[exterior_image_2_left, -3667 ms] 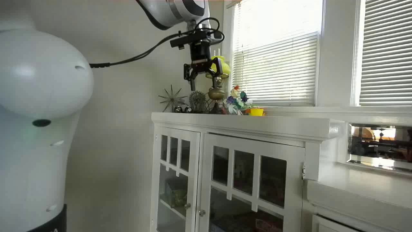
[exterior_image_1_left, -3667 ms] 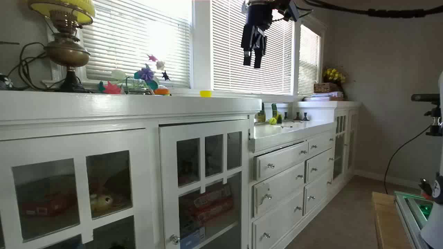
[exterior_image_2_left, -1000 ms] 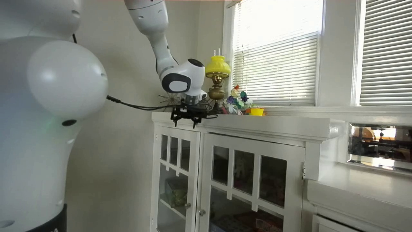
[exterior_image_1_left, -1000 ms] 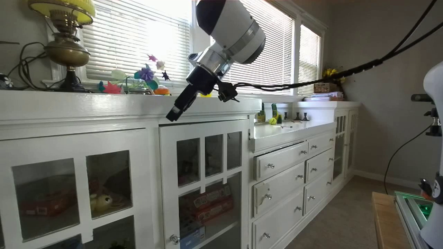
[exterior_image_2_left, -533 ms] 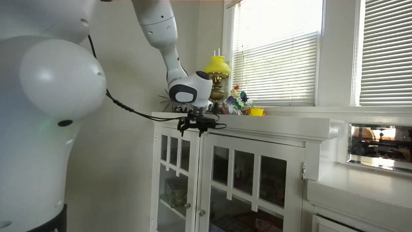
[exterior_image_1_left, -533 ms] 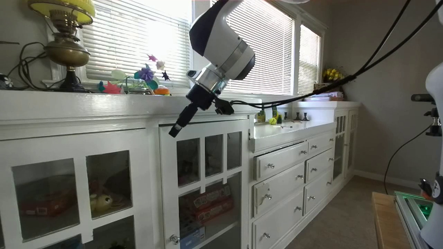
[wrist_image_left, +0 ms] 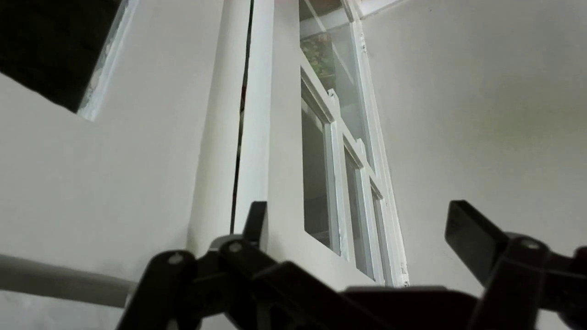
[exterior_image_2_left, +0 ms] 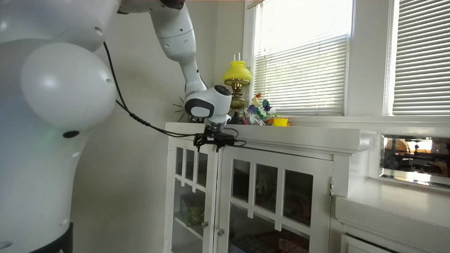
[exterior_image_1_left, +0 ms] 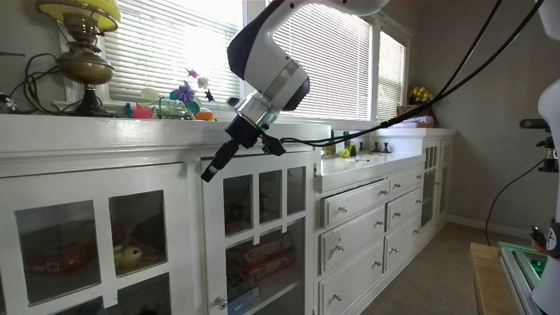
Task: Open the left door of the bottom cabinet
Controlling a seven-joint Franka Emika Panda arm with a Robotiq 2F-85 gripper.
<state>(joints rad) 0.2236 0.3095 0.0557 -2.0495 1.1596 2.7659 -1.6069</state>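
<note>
- The left door, at the left end of the bottom cabinet, looks closed in both exterior views, so the opening itself seems wholly left to do
- On that door's free side, the knob shows in an exterior view with nothing gripping it; no hold is made there yet
- Along the free edge the wrist view shows a dark seam; whether it marks a slight gap or just the joint cannot be told
- The pincer stands high in front of the cabinet, near the top of that free edge and well above the knob; its fingers are spread wide and pinch nothing, though contact with the door cannot be judged
- Up and to the right is the arm; by the look of it only the approach is in hand, and a descent to the knob or a hook behind the edge, a firm hold and an outward pull probably remain
- The right door also looks closed and is not wanted here
- The drawers, farther right, look pushed in or nearly so and call for nothing
</note>
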